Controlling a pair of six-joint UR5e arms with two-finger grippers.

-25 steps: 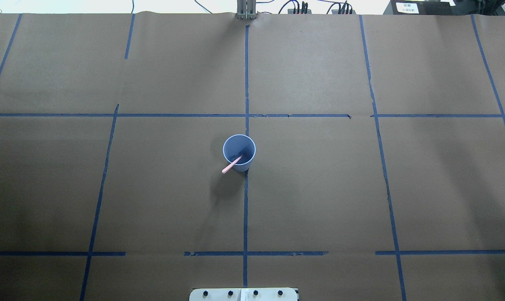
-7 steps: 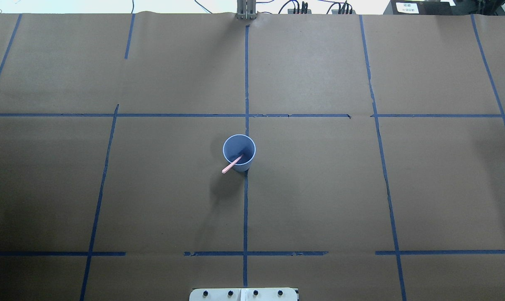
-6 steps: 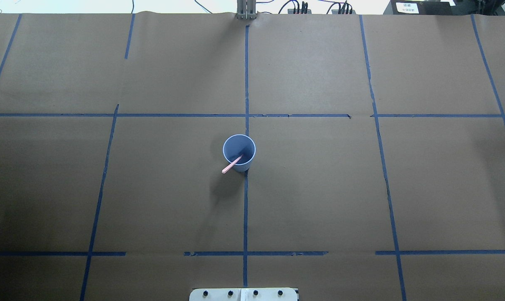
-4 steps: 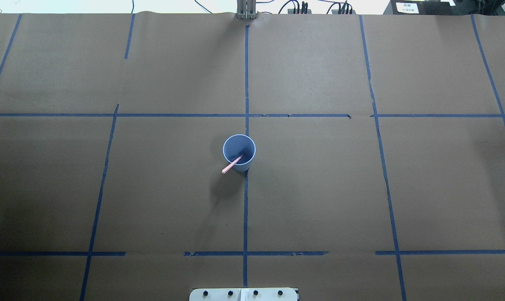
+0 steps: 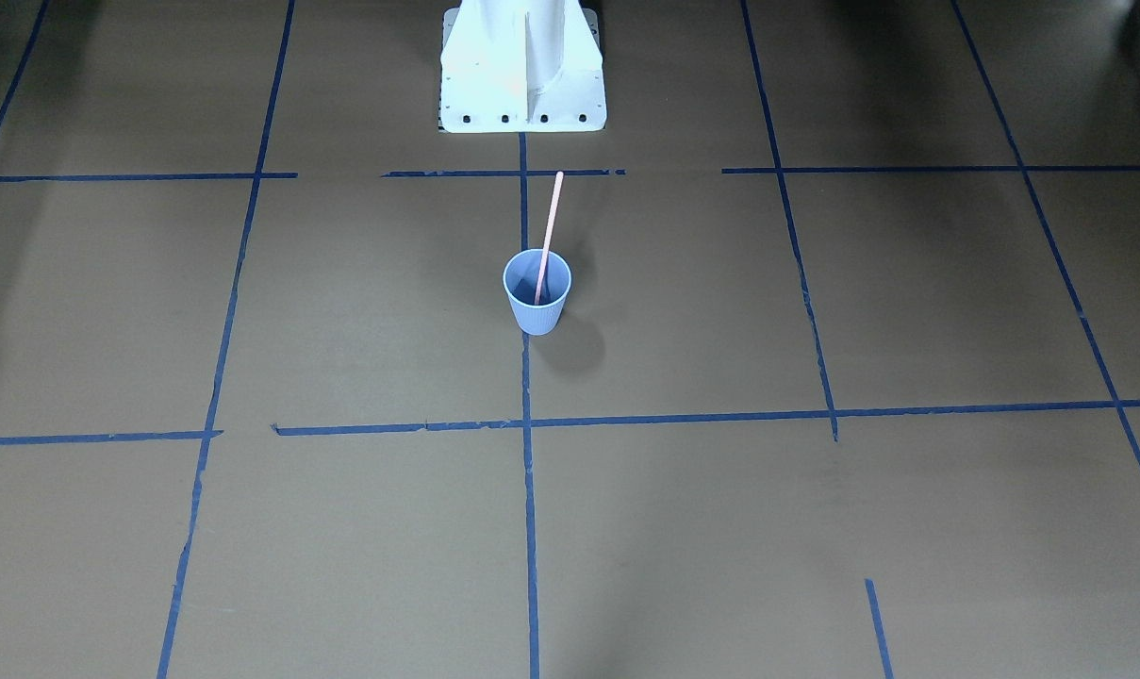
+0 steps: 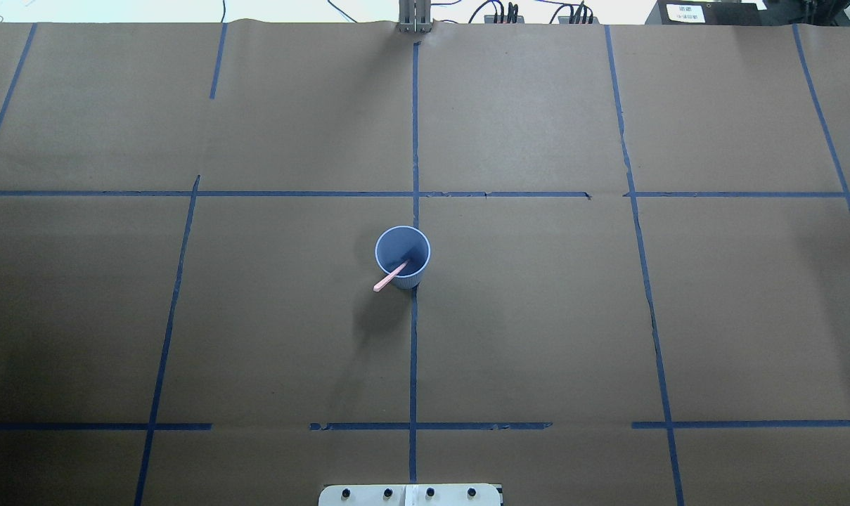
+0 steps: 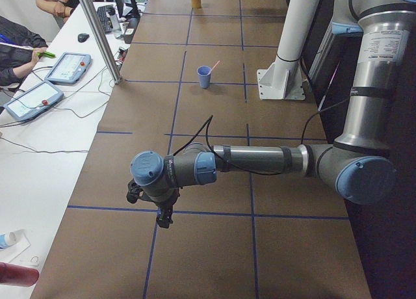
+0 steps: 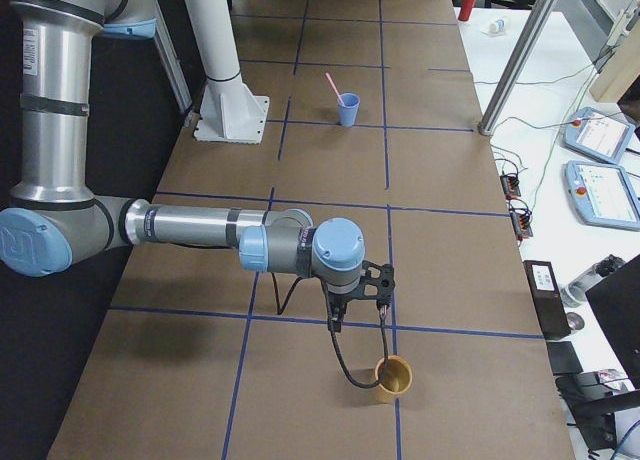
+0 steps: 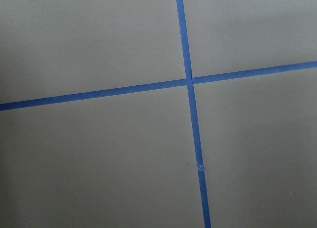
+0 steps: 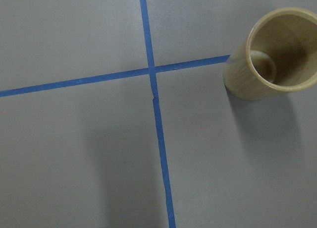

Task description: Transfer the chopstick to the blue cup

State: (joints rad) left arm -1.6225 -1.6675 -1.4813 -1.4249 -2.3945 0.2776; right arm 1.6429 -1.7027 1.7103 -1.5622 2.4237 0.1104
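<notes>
While the blue cup (image 5: 536,294) stands upright near the middle of the bench (image 5: 815,519), on the long centre tape line (image 5: 529,528), the chopstick (image 5: 549,226) rests inside it. Its lower end is down in the cup, and its shaft leans over the rim toward the robot's base (image 5: 522,71) and slightly toward the robot's left. Most of the stick's length rises clear above the rim. Both arms are well apart from the cup, each reaching out low over its own end of the bench. The left end effector (image 7: 156,211) hangs pointing down above a crossing of tape lines, and its wrist camera sees only that crossing on the brown paper. It appears in the side view alone, so I cannot tell whether it is released or clenched. The right end effector (image 8: 358,315) hangs likewise at the far opposite end, near a tan cup (image 8: 393,376) that stands upright with its mouth open, just beside another tape crossing. A black cable (image 8: 345,365) loops down from that wrist toward the tan cup. Whether this end effector is released or clenched cannot be told either.
</notes>
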